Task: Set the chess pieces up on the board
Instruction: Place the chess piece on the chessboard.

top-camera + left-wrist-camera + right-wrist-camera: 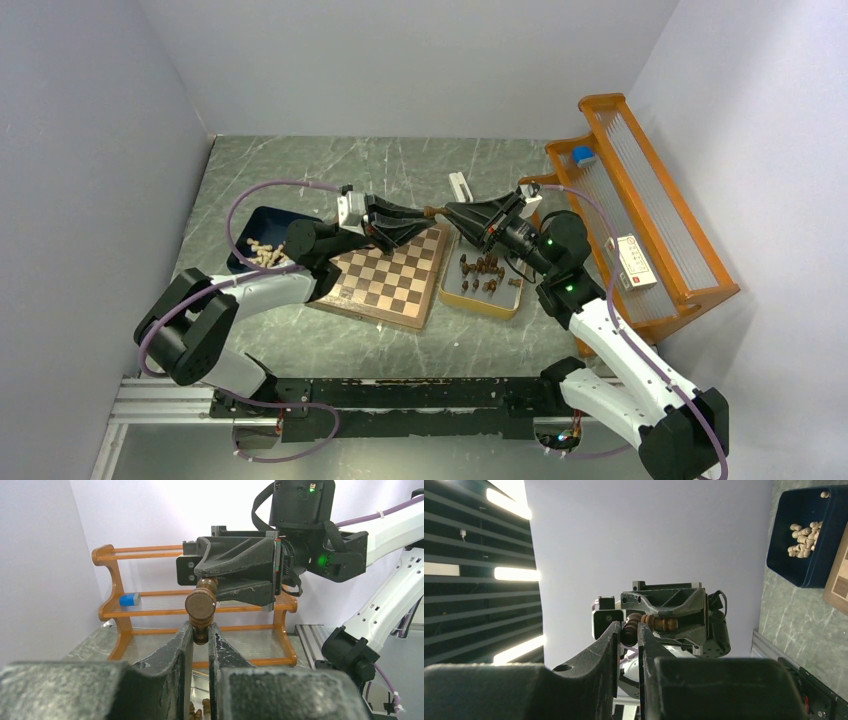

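**Two chess pieces, one held in each pincer, above the board's far edge**

Nearest to the arm bases, the board (385, 278) lies flat on the green marbled table (300, 170). No piece is visible on its squares. Just beside its right edge there is a shallow yellow-rimmed tray (484, 304), and a group of dark chess pieces (482, 268) stands inside it. To the left of the board, touching or almost touching its corner, a blue bin (262, 222) holds a heap of light-coloured pieces (266, 254).

Above the far right corner of the board, the two pincers meet tip to tip in the air. The left pincer (200, 629) is narrow, and its fingers (183, 645) are closed on a dark brown chess piece (201, 605). The right pincer (629, 630) is narrow too and grips another dark brown piece. The two pieces meet between them, well above the table. In the left wrist view one piece's round base faces the camera. In the right wrist view one piece's turned body runs sideways into the opposite fingers.

Farther back, a small white object (459, 185) lies on the table. On the far right stands an orange wooden rack (640, 215) with a small blue item (583, 155) on it and a white box (632, 262).
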{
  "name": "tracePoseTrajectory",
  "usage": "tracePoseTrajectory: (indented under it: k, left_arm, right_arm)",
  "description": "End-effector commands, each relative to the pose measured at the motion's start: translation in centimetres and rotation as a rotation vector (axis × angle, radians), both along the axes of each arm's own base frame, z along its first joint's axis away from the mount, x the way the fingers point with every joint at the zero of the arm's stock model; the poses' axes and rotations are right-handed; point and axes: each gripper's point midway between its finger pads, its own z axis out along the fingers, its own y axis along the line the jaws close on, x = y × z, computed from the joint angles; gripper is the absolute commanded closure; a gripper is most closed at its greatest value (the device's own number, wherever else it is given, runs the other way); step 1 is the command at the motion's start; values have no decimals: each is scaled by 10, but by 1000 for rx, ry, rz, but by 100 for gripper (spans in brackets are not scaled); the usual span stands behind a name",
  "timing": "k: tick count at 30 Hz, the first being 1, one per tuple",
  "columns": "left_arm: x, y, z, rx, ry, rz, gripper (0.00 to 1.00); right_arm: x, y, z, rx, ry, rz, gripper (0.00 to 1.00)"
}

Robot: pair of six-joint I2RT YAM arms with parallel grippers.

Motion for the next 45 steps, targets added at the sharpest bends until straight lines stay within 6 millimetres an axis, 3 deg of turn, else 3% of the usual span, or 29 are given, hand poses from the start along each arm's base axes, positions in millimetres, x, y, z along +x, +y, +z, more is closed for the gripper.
tracePoseTrajectory:
  k: [1,5,13,19,25,29,32,35,42,45]
  left_arm:
    - [-44,34,68,-263,-323,5,94]
    - [-35,38,52,-199,-257,55,95]
    - [-10,50,3,16,-50,215,95]
    - [12,74,-37,257,50,409,95]
    - [12,103,-57,457,1,532,95]
    - [-13,111,-51,503,-73,485,95]
    - [-33,116,-48,497,-131,440,95]
    - [-40,124,-52,514,-146,447,95]
    - [-47,139,-54,505,-185,502,95]
    - [-44,147,-56,515,-182,551,95]
  right_arm:
    - [1,-3,-3,-23,-10,-24,100]
    - [1,-6,-8,-51,-11,-40,100]
    - [7,-13,-11,-165,-48,-108,100]
    - [22,-19,-8,-334,-119,-176,100]
    - [42,-22,-6,-547,-185,-201,100]
    - [53,-17,-5,-662,-217,-204,100]
    - [61,-6,-6,-788,-252,-206,100]
    - [73,10,-15,-924,-282,-178,100]
    - [107,61,-56,-1227,-358,-62,100]
    - [121,79,-83,-1357,-363,-15,100]
